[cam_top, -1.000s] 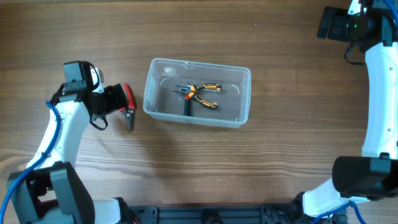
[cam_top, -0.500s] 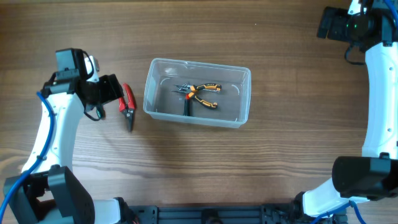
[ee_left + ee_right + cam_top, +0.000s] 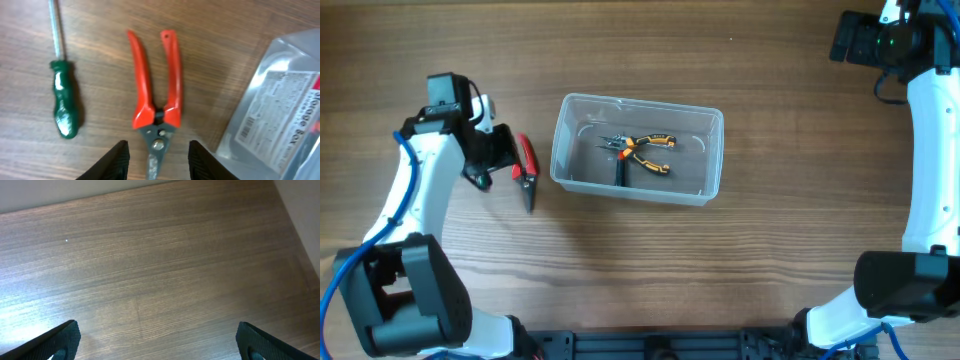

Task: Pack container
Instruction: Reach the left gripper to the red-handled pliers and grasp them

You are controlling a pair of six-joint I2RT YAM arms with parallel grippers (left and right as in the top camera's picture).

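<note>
One container — near left gripper

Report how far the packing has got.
Done: the orange pliers lie in the container. In hand: the left gripper hangs open over the red cutters, gripping nothing. Left: the red cutters and green screwdriver lie on the table outside it. The right gripper is open, holding nothing.

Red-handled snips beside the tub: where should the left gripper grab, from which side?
Best bet: grip the red-handled snips at the pivot, where the handles converge, coming straight down. They lie flat on the table, and the open left gripper has a finger on either side of that narrow neck.
</note>
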